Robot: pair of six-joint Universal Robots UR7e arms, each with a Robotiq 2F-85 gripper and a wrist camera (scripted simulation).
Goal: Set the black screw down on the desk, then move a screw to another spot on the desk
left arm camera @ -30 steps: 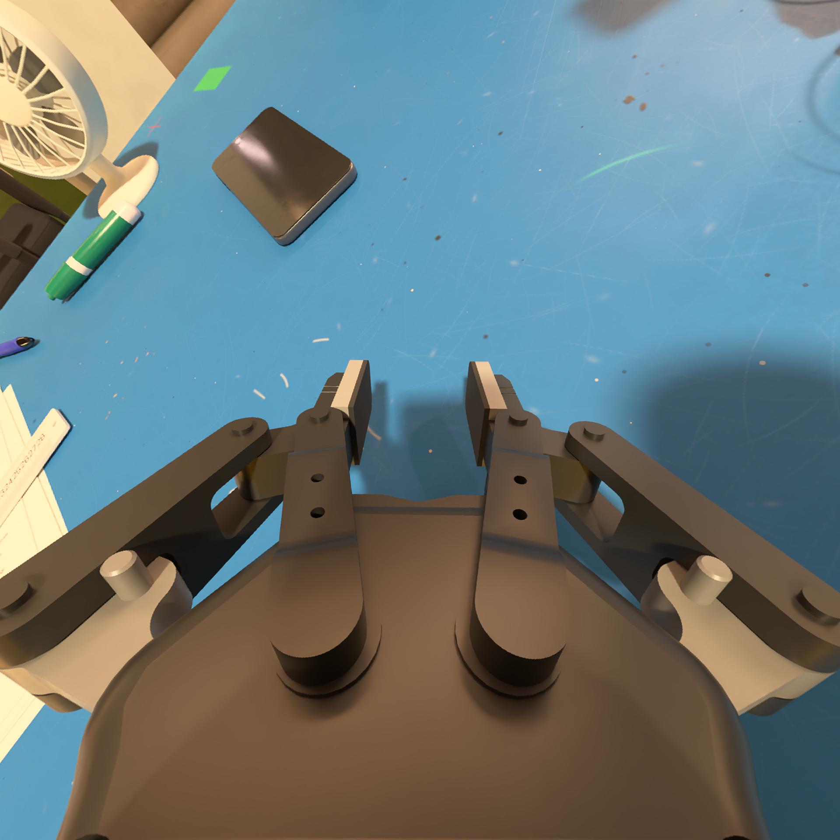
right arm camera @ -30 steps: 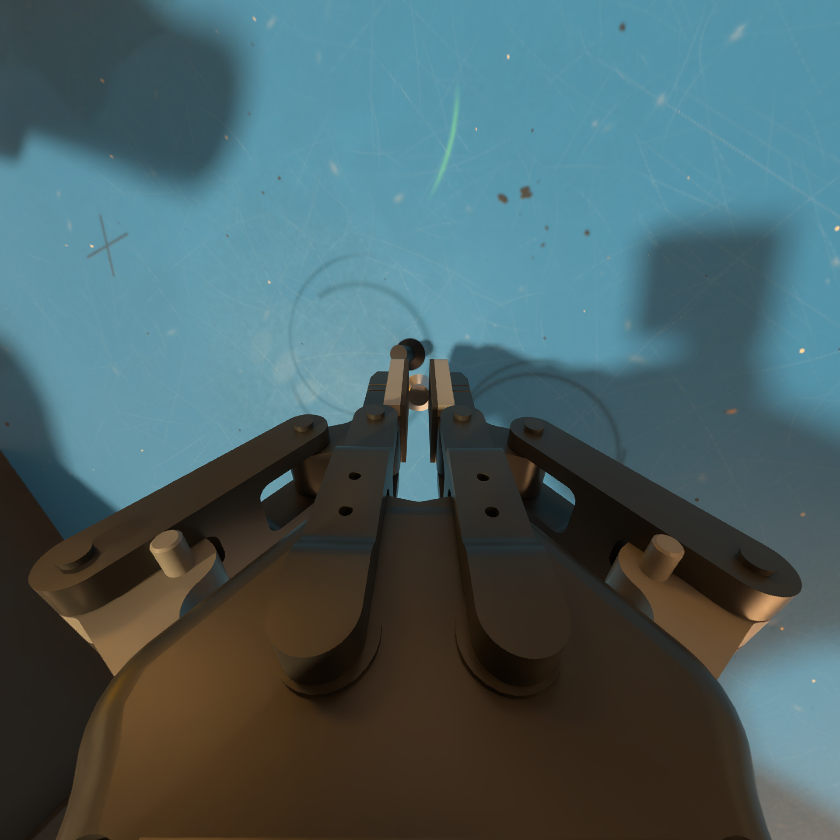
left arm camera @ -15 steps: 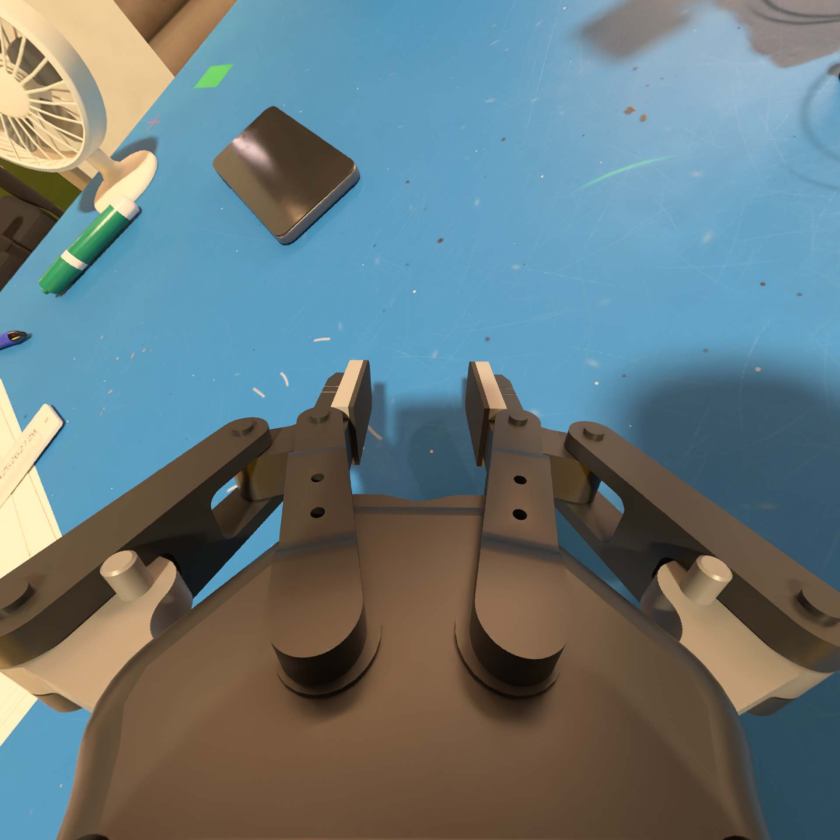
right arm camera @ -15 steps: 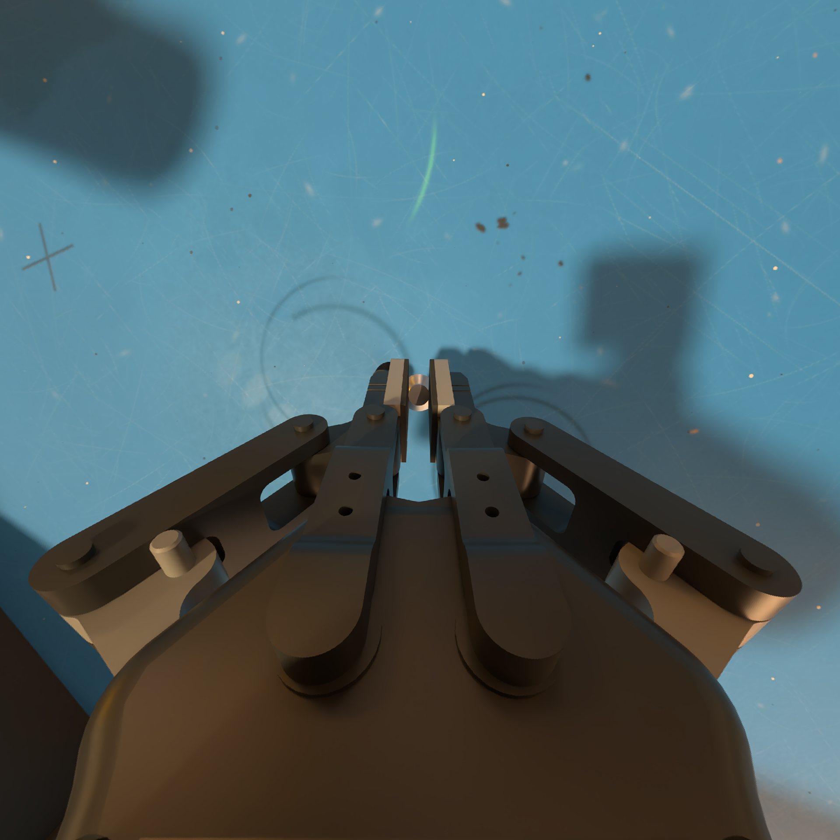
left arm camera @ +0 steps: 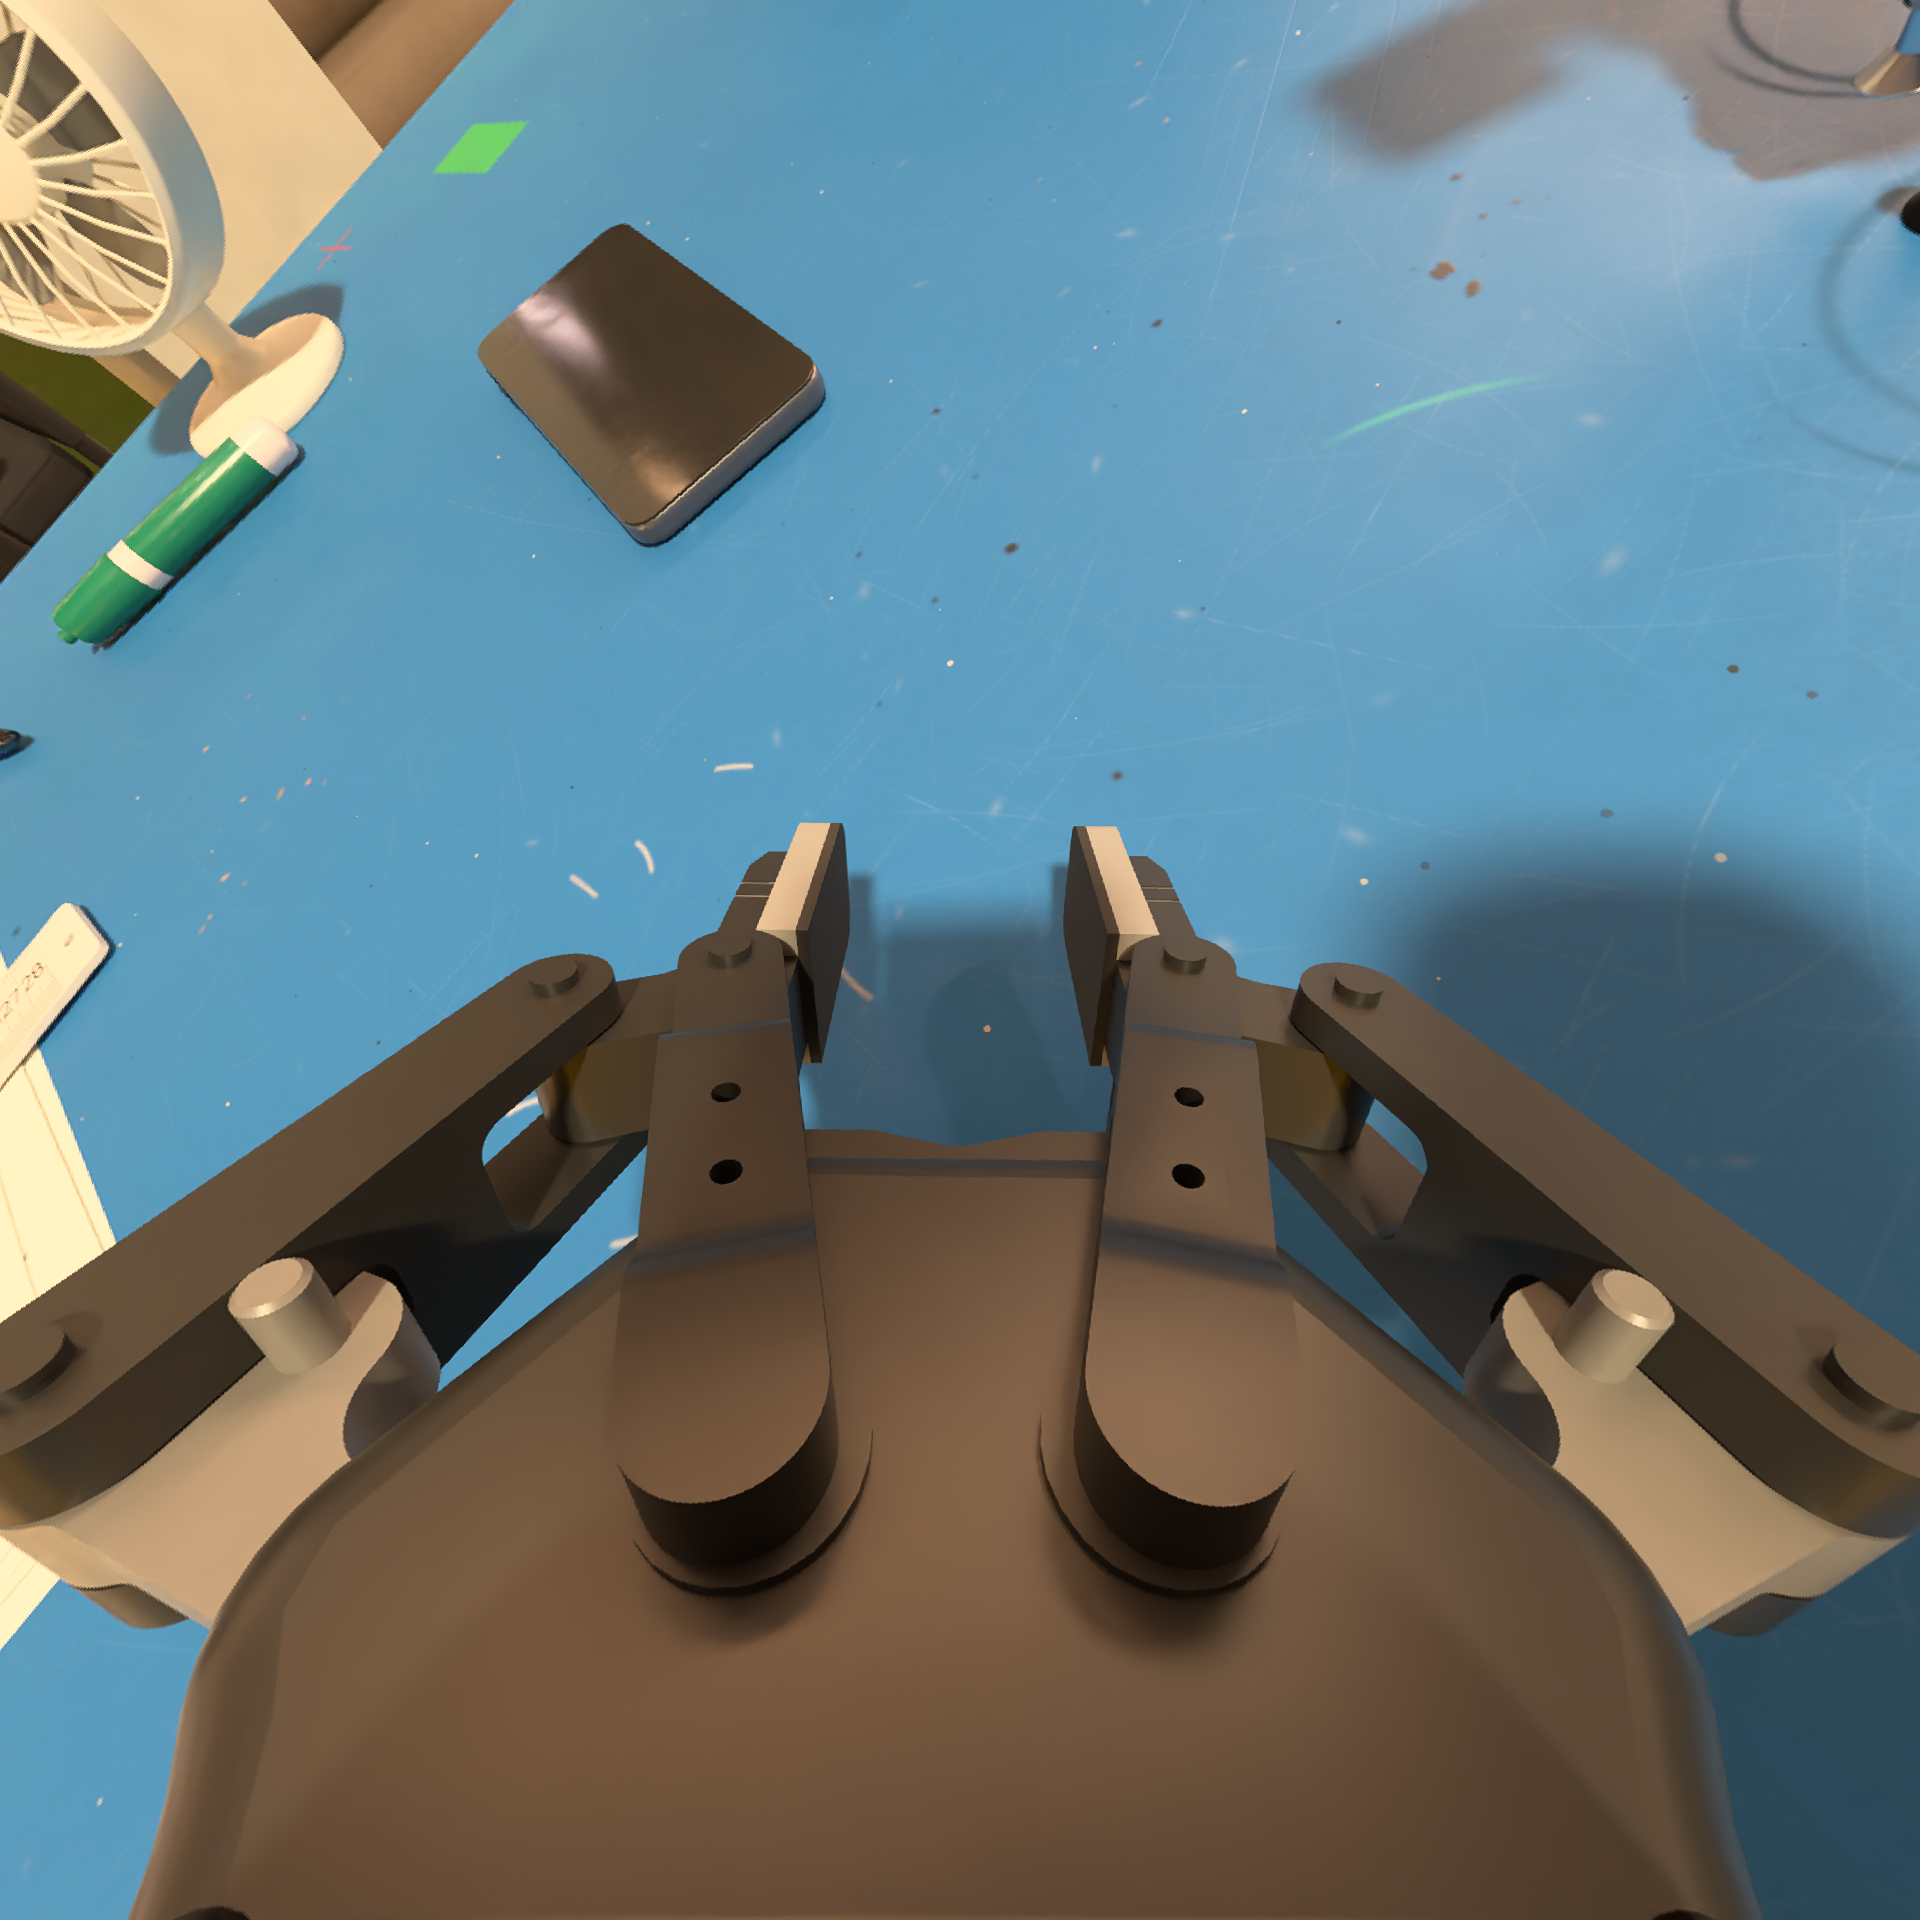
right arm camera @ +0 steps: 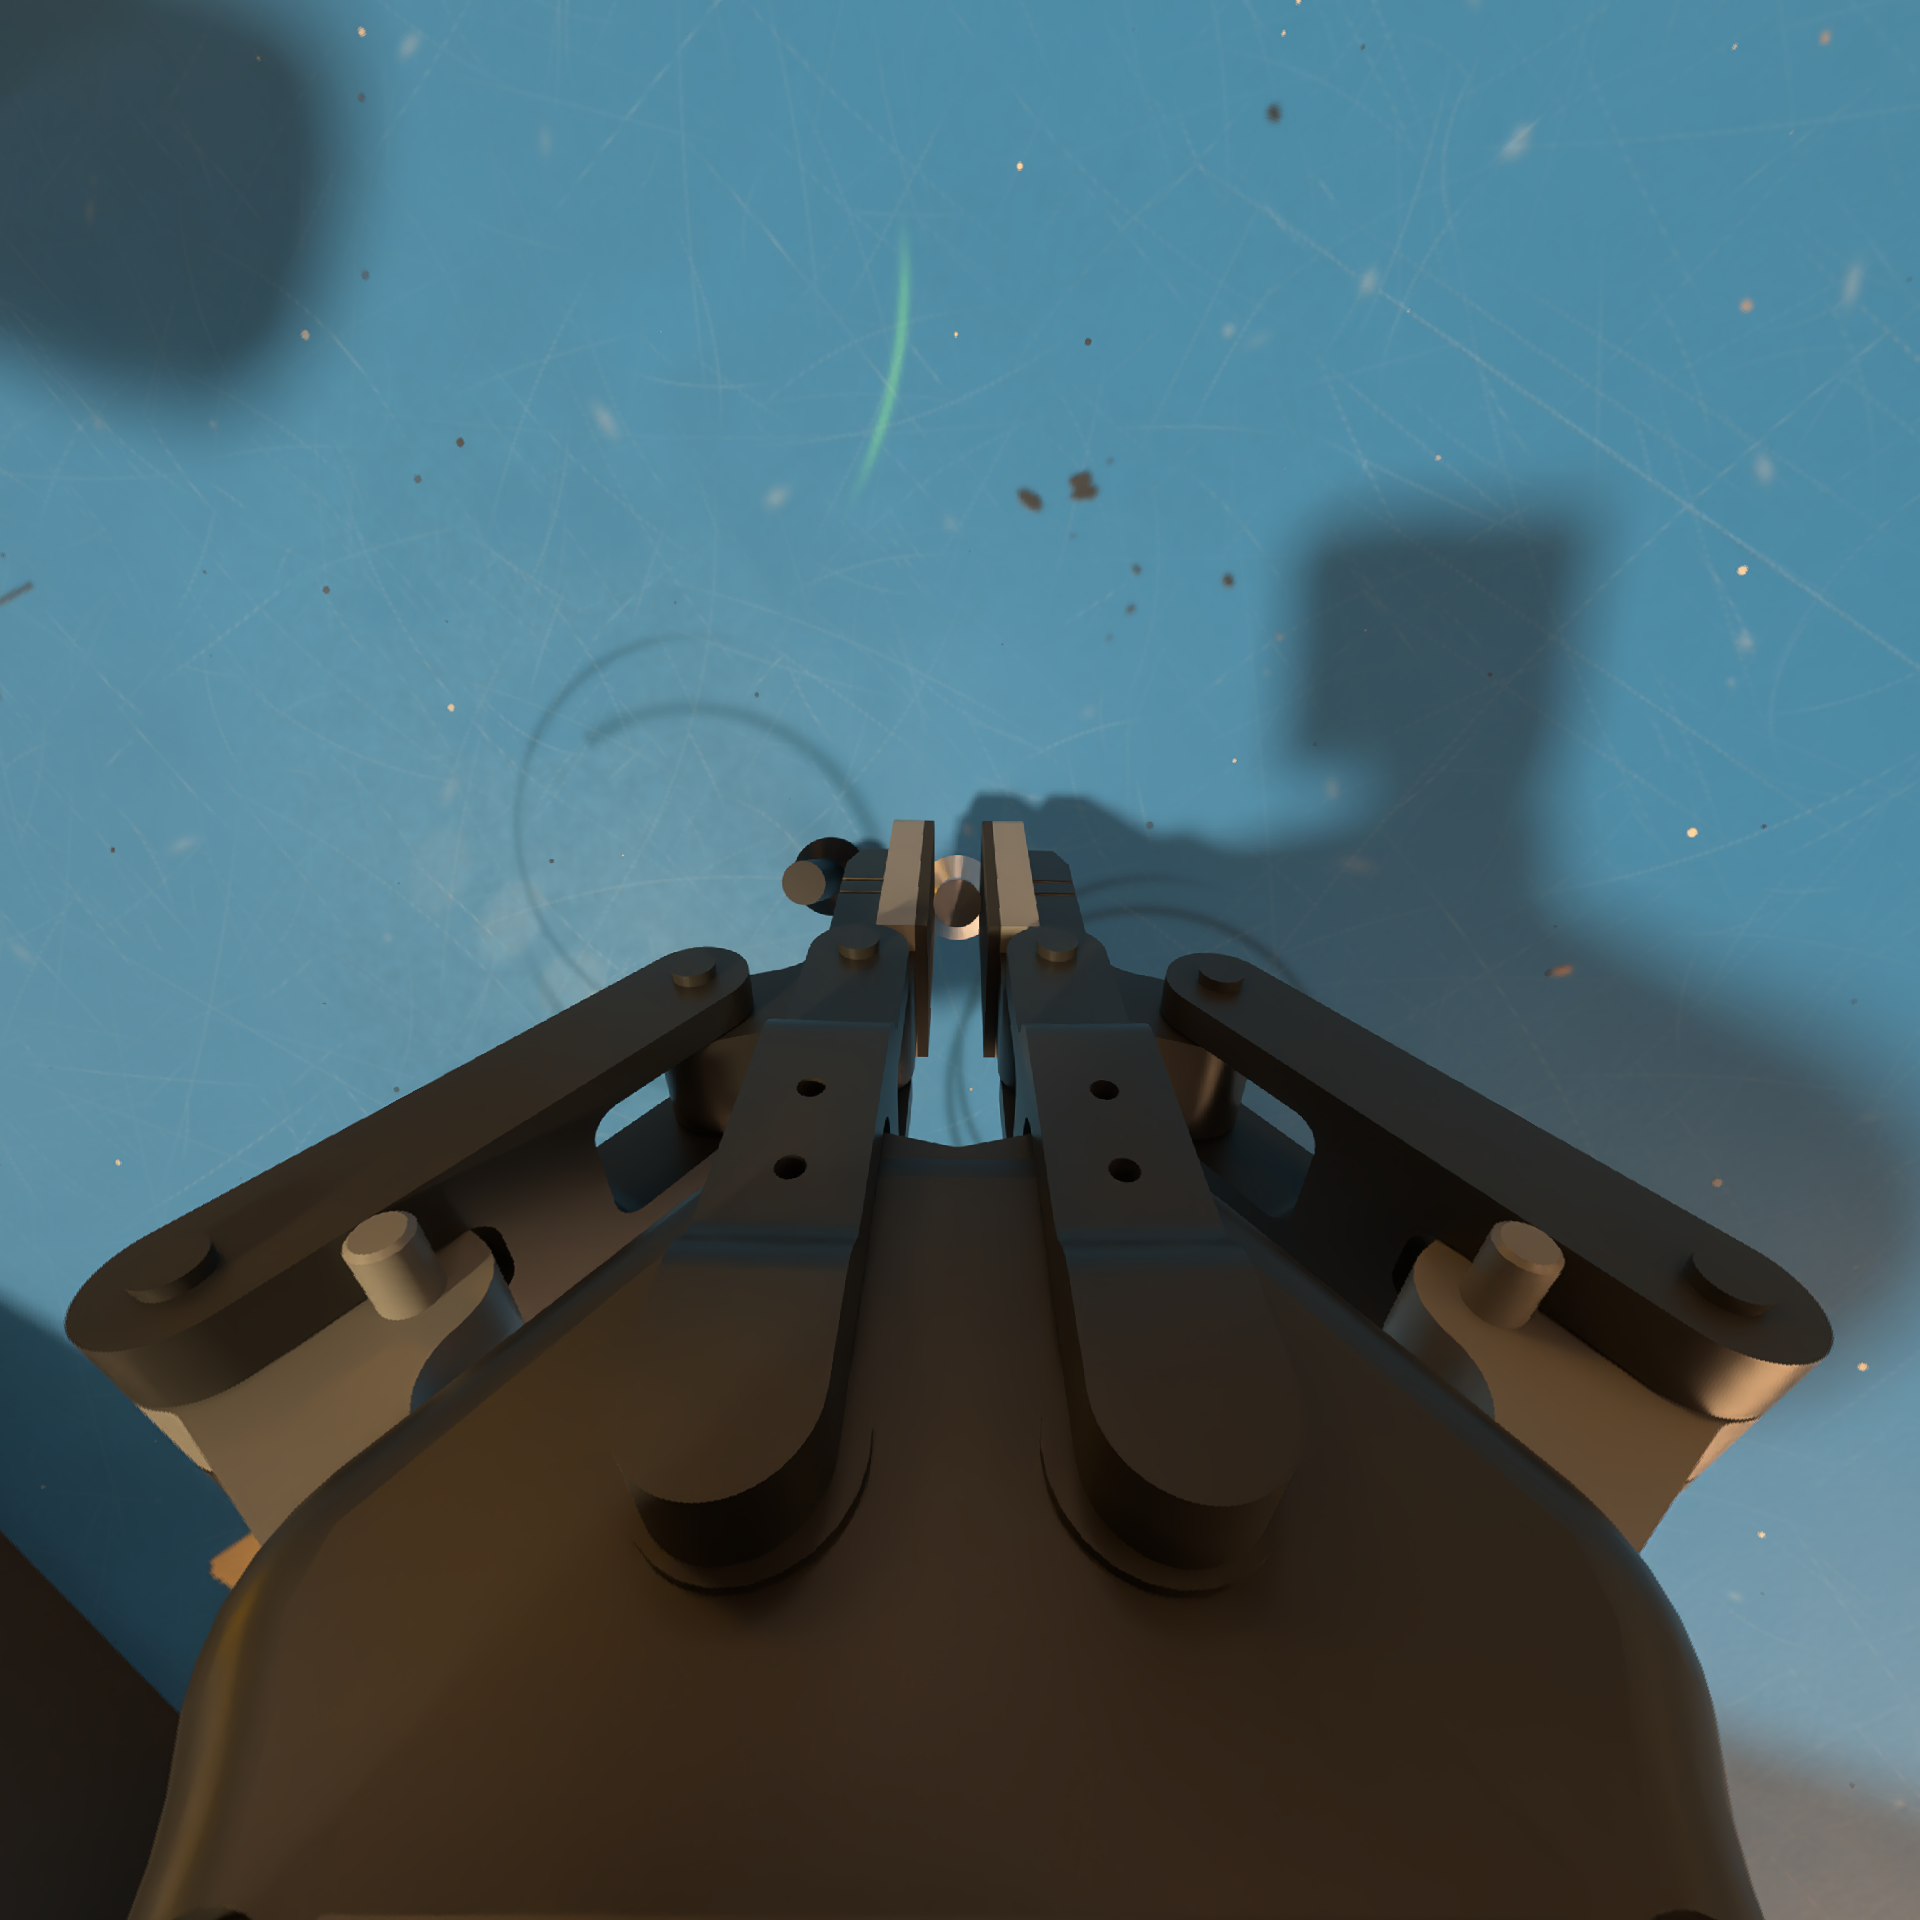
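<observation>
In the right wrist view my right gripper (right arm camera: 956,854) is shut on a small light metal screw (right arm camera: 956,902), held end-on between the pads just above the blue desk (right arm camera: 1039,312). A black screw (right arm camera: 816,881) is on the desk right beside the outside of the left finger; whether they touch I cannot tell. In the left wrist view my left gripper (left arm camera: 956,862) is open and empty above the bare blue desk (left arm camera: 1247,675). A dark bit at that view's far right edge (left arm camera: 1910,213) may be the black screw.
In the left wrist view, a dark square slab (left arm camera: 649,384), a green marker (left arm camera: 177,530) and a white fan (left arm camera: 94,208) are at the upper left by the desk edge. A ruler (left arm camera: 42,987) on paper is at the left edge.
The right gripper has shifted sideways with the light screw; the black screw, behind the left fingertip a second ago and hidden half a second ago, now shows left of that finger. The left view drifted slightly.
</observation>
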